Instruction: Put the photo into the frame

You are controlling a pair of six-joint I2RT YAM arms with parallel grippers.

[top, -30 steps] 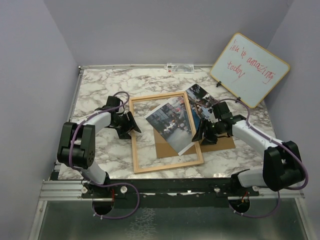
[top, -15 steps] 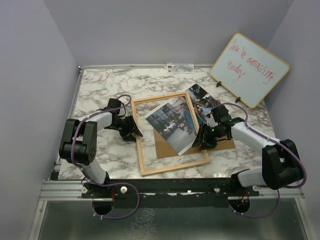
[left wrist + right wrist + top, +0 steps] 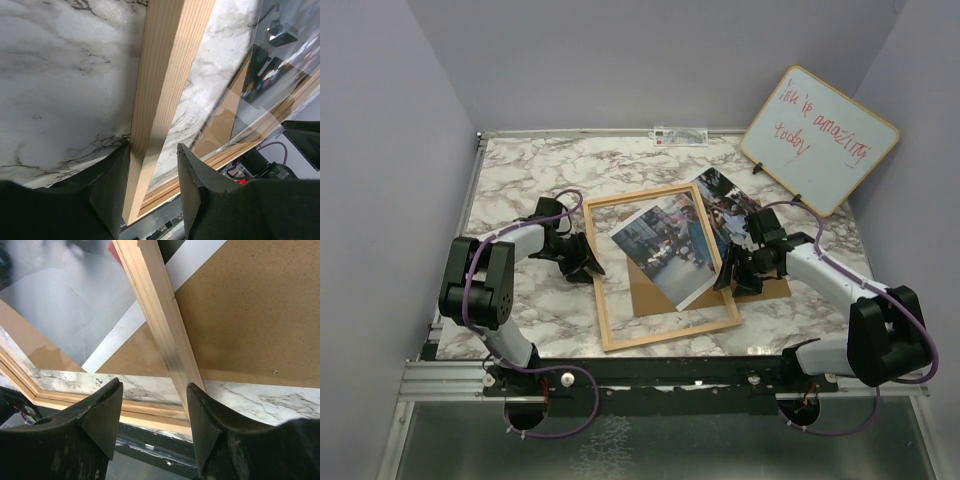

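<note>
The light-wood frame [image 3: 670, 335] lies askew on the marble table [image 3: 530, 170]. The photo [image 3: 665, 245] rests on a brown backing board [image 3: 770, 285]; the frame's right rail crosses over it. My left gripper [image 3: 592, 262] is low at the frame's left rail [image 3: 165, 75]. Its jaws [image 3: 154, 150] stand open astride the rail, the left finger against the wood and the right finger apart from it. My right gripper [image 3: 728, 275] is open astride the right rail [image 3: 160, 320], with its right finger at the wood. Below that rail show the photo's white border [image 3: 120, 335] and the board [image 3: 240, 315].
A wood-edged whiteboard [image 3: 818, 138] with red writing leans at the back right. A small flat white item [image 3: 680, 133] lies at the table's back edge. Purple walls close in on the left, back and right.
The frame has slid and turned to the right over the photo and board. My left gripper followed it and its jaws narrowed around the left rail. The right gripper shifted slightly along the right rail.
</note>
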